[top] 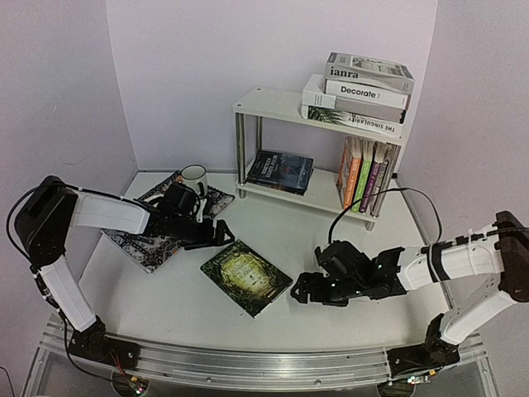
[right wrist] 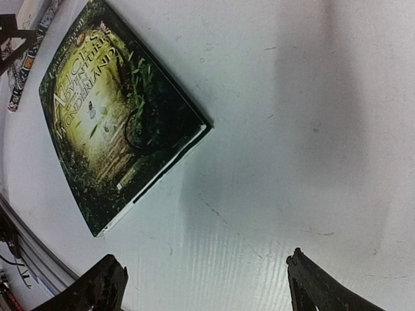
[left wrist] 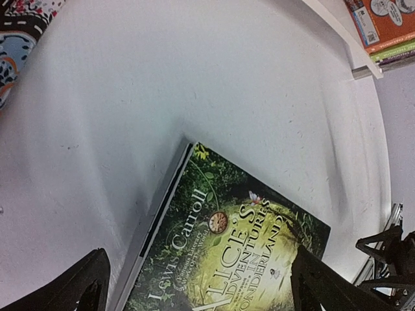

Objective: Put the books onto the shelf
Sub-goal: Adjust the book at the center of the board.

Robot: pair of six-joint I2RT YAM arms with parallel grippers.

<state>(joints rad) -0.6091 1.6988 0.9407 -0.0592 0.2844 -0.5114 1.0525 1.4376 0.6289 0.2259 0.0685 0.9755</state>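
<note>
A green "Alice's Adventures in Wonderland" book (top: 245, 277) lies flat on the table between my two grippers. The left gripper (top: 216, 236) is open at the book's far left corner; in its wrist view the cover (left wrist: 227, 246) fills the space between the spread fingers (left wrist: 71, 288). My right gripper (top: 302, 294) is open just right of the book, over bare table, with the book (right wrist: 110, 123) to the upper left of its fingers (right wrist: 318, 288). The white shelf (top: 273, 105) holds stacked large books (top: 359, 91) on top, a dark book (top: 281, 171) lying flat and colourful upright books (top: 364, 174) below.
A patterned mat (top: 153, 240) with a white mug (top: 193, 177) lies at the left, behind the left arm. The shelf's chrome legs (top: 240, 153) stand at the back. A metal rail (top: 248, 368) runs along the near edge. Walls close in on three sides.
</note>
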